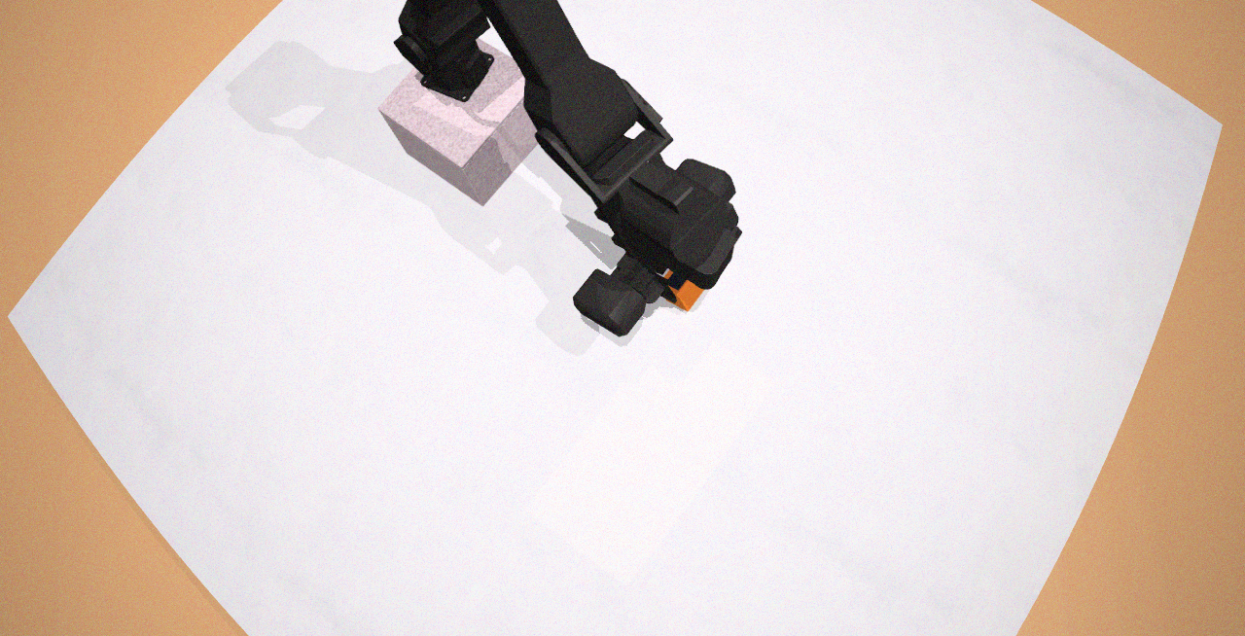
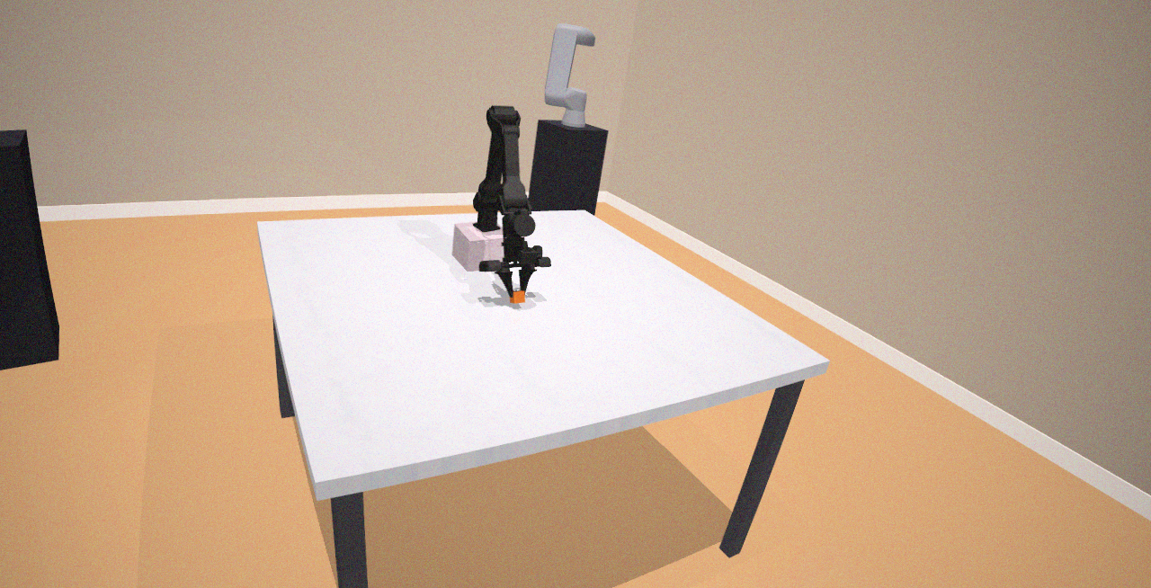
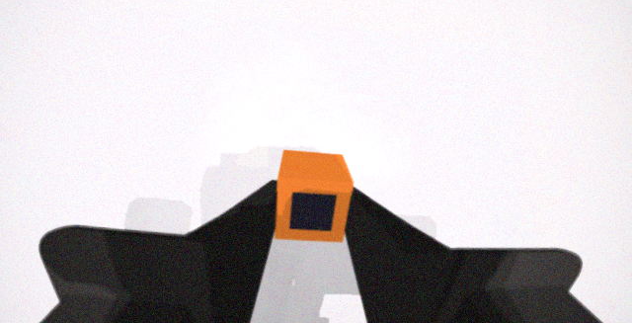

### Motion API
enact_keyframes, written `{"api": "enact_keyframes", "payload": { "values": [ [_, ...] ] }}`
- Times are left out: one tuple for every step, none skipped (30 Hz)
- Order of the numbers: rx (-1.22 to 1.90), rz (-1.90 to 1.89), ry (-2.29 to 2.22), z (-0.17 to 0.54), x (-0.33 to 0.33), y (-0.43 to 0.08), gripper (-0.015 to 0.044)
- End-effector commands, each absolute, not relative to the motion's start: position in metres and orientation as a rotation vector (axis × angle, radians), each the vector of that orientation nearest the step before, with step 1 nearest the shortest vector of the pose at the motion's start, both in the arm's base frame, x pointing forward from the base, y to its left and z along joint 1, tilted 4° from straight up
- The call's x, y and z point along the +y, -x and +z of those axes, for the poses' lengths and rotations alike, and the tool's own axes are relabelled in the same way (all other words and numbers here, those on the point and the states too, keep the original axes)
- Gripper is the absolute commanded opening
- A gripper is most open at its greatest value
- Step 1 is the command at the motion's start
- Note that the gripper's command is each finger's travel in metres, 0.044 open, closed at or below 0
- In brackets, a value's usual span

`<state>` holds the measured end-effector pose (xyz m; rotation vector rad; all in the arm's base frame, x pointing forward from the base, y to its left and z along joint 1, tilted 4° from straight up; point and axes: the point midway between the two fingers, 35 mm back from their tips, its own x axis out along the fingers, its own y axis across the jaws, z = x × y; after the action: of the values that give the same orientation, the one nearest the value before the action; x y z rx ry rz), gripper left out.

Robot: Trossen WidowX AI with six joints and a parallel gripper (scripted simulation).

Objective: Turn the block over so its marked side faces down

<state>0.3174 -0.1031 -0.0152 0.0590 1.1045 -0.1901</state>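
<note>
A small orange block [image 1: 689, 295] [image 2: 517, 297] [image 3: 316, 167] is between the fingers of my black gripper [image 2: 517, 291] [image 3: 314, 187], which is shut on it. The dark square mark [image 3: 313, 211] is on the block face turned toward the wrist camera. Plain orange sides show in the exterior view, where the mark cannot be made out. The block is at or just above the white table [image 1: 348, 458] [image 2: 442, 383] [image 3: 148, 66]; I cannot tell whether it touches. In the top view the gripper leans and its body hides part of the block and fingers.
The arm base stands on a pinkish stone-like box [image 1: 435, 123] [image 2: 475, 248] behind the gripper. The table's near edge [image 2: 563, 428] lies well in front of the block. A grey arm [image 2: 560, 65] on a black pedestal [image 2: 567, 170] stands beyond the table.
</note>
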Motion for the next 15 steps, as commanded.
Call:
{"api": "enact_keyframes", "payload": {
  "values": [
    [1.026,-0.187,-0.044,-0.0119,-0.1026,-0.3139,0.0000],
    [1.009,-0.187,-0.042,-0.0115,-0.1024,-0.3132,0.0000],
    [0.993,-0.187,-0.039,-0.0110,-0.1022,-0.3125,0.0000],
    [0.979,-0.187,-0.037,-0.0106,-0.1020,-0.3118,0.0000],
    [0.971,-0.188,-0.036,-0.0103,-0.1019,-0.3114,0.0000],
    [0.968,-0.188,-0.035,-0.0102,-0.1019,-0.3113,0.0000],
    [0.968,-0.188,-0.035,-0.0102,-0.1019,-0.3113,0.0000],
    [0.968,-0.188,-0.035,-0.0102,-0.1019,-0.3113,0.0000],
    [0.968,-0.188,-0.035,-0.0102,-0.1019,-0.3113,0.0000],
    [0.968,-0.188,-0.035,-0.0102,-0.1019,-0.3113,0.0000],
    [0.966,-0.188,-0.035,-0.0106,-0.1020,-0.3115,0.0000],
    [0.960,-0.188,-0.035,-0.0117,-0.1022,-0.3123,0.0000],
    [0.950,-0.188,-0.035,-0.0135,-0.1027,-0.3135,0.0000],
    [0.938,-0.188,-0.035,-0.0157,-0.1033,-0.3150,0.0000],
    [0.925,-0.188,-0.034,-0.0179,-0.1038,-0.3163,0.0000]
  ]
}}
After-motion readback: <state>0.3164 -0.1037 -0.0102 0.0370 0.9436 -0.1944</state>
